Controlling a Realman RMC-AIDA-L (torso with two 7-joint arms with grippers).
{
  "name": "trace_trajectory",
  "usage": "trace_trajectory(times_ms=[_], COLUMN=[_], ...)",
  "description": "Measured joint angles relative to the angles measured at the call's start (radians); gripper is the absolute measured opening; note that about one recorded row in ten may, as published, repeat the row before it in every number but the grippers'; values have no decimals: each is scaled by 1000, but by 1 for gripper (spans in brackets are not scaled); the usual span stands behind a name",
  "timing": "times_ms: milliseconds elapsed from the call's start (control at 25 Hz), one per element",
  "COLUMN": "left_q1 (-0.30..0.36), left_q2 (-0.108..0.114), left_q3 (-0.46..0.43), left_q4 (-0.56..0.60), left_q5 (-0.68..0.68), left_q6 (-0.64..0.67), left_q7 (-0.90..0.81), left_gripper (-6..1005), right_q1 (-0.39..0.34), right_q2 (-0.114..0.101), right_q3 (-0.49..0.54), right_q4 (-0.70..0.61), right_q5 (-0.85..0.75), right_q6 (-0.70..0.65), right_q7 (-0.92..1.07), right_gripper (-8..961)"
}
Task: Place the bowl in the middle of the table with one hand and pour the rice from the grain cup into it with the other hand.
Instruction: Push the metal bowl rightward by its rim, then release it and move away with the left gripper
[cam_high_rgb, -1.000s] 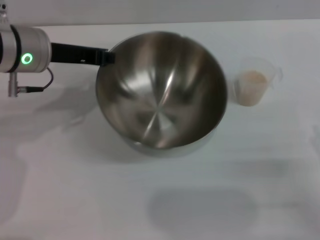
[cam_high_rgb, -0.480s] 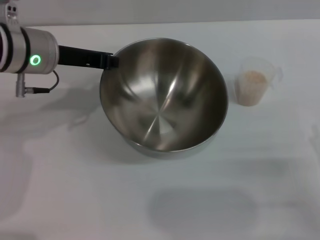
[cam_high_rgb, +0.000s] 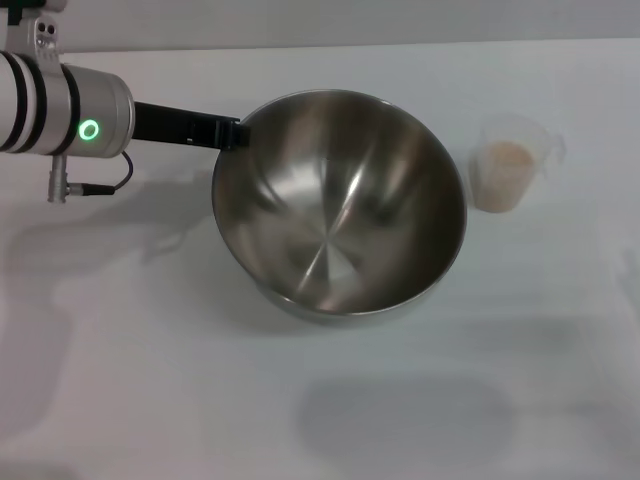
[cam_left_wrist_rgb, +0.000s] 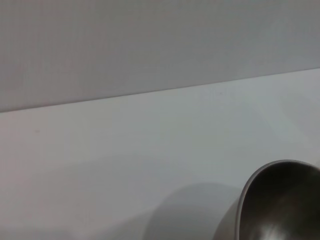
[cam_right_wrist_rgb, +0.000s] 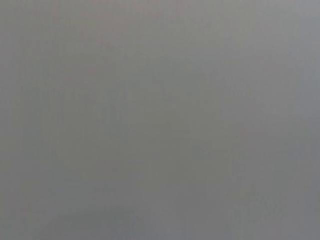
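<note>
The left gripper (cam_high_rgb: 232, 133) comes in from the left edge of the tabletop (cam_high_rgb: 150, 380), with its dark fingers slanting down toward the right. Their tips meet the rim of the bowl (cam_high_rgb: 340, 205) on its far-left side, and they look clamped on that rim, one finger inside and one outside, though the exact contact is too small to be sure. The left wrist view shows only a piece of the bowl's rim and the bare tabletop behind it, and no fingers.

The bowl is near the middle of the tabletop, a little toward the far edge. It seems tilted, with the gripped side higher and the open mouth turned toward the near edge, so I judge it is not yet set flat. The inside is empty.

To the right of the bowl, just beside it but not touching, the cup (cam_high_rgb: 515, 165) stands upright, near the far right part of the tabletop. The rice (cam_high_rgb: 503, 172) fills about its lower half.

The right gripper is not visible in the head view, and the right wrist view shows only a plain grey field, so I cannot tell the state of its fingers.

The cup lies on the right side of the bowl, so the right arm is clearly the nearer one for it. The pour would then go leftward over the bowl's right rim, away from the left fingers.
</note>
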Motion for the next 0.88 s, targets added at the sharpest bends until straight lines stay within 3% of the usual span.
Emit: trace_trajectory(times_ms=[880], left_q1=[-3], left_q2=[0], left_q3=[61], left_q4=[34], left_q5=[-40], left_q6=[44], left_q7=[15], left_gripper=[111], right_q1=[7], right_q2=[0], right_q3=[-11], right_q4=[1], right_q5=[0], right_q6=[7], right_q7=[-1], right_gripper=[826])
